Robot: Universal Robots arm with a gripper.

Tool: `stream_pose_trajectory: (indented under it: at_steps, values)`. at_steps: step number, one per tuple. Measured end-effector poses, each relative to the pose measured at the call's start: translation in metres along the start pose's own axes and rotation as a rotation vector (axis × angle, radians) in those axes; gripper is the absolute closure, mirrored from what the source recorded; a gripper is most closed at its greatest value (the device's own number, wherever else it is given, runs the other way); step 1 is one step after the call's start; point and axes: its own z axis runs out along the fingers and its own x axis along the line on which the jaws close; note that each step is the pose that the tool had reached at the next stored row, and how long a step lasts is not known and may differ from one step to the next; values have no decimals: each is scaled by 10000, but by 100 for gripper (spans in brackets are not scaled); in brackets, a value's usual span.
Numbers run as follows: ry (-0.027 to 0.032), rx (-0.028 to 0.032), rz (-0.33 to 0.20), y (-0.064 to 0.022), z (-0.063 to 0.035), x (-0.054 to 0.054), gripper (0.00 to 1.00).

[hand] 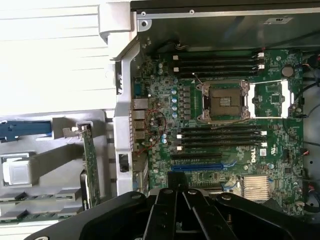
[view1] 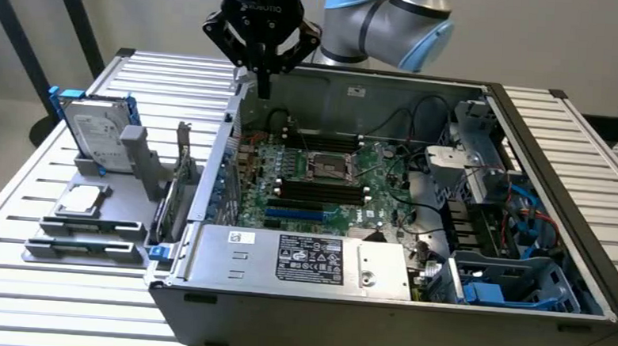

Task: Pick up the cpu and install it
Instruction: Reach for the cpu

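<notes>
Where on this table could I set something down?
Bare slatted table lies in front of the grey parts holder, on the exterior view's left, and beside the computer case on the exterior view's right. Crowded: the holder, with cpu and hard drive, and inside the case.

bright even light; table (hand: 50, 55) glares white in wrist view; case (view1: 386, 320) interior shadowed

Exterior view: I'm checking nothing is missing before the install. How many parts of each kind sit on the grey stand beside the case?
hard drive with blue bracket: 1
cpu: 1
long grey sticks: 2
upright green card: 1
Total: 5
</notes>
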Motion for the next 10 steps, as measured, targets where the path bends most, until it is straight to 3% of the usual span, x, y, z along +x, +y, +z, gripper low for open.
stream_pose_trajectory:
  at_steps: [10]
  values:
    - [3,1,-1,-33,6,456,89]
